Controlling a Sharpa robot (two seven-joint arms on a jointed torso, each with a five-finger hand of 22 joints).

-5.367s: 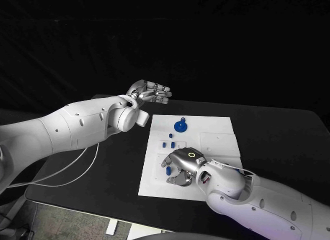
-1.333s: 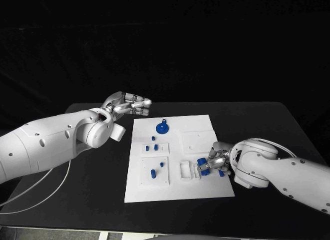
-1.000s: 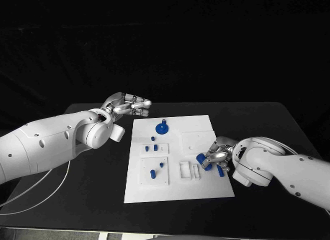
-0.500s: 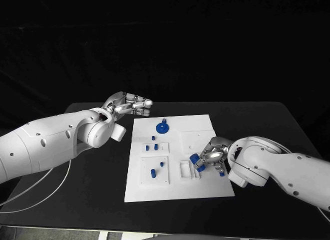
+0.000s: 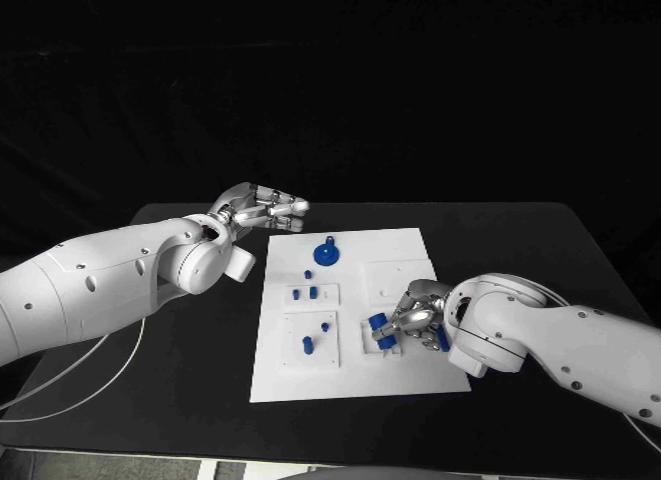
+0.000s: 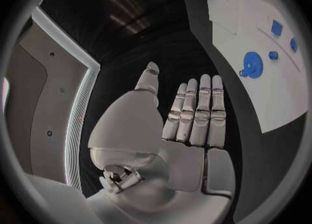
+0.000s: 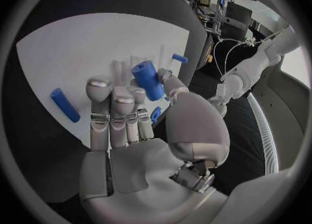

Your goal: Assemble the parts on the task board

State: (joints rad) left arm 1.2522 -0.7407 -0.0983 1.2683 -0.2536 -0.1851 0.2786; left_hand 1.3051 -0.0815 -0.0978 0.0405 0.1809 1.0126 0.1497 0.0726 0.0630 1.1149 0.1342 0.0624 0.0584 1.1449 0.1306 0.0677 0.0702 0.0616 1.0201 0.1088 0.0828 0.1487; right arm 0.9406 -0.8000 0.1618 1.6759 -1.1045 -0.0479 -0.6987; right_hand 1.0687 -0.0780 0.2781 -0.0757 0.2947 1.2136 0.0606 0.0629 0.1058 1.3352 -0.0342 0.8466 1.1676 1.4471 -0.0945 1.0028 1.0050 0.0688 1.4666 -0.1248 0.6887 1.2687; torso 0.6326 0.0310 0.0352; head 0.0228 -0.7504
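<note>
The white task board (image 5: 417, 250) lies in the middle of the black table. My right hand (image 5: 414, 320) hovers over its near right part and pinches a blue cylinder (image 5: 376, 326) between thumb and fingers; the cylinder (image 7: 148, 80) is held roughly level above a white slotted fixture (image 5: 373, 343). Another blue cylinder (image 7: 65, 105) lies flat on the board beside the fingers. A round blue part with a handle (image 5: 326, 253) sits at the far side, with small blue pieces (image 5: 313, 292) standing nearer. My left hand (image 5: 258, 209) hangs beyond the board's far left corner, fingers straight (image 6: 195, 115), holding nothing.
More small blue pegs (image 5: 307, 346) stand in the board's near left block. The black table (image 5: 561, 250) reaches well past the board on both sides. My left forearm (image 5: 114, 280) crosses the table's left part. A white cable (image 5: 85, 385) trails by the near left edge.
My right hand has carried the blue cylinder leftward across the board to above the slotted fixture. The left hand has stayed where it was.
</note>
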